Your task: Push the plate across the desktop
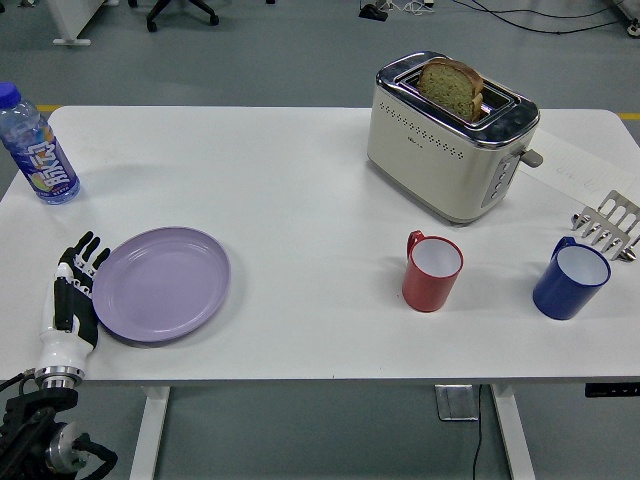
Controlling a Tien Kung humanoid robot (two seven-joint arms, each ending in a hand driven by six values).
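A lilac plate (162, 283) lies flat on the white table (300, 200) at the front left. My left hand (72, 296) rests on the table with its fingers straight, pressed side-on against the plate's left rim. It holds nothing. My right hand is out of view.
A water bottle (35, 147) stands at the far left. A cream toaster (450, 135) with a bread slice stands at the back right. A red mug (431, 270) and a blue mug (570, 279) stand front right. A metal rack (607, 225) lies at the right edge.
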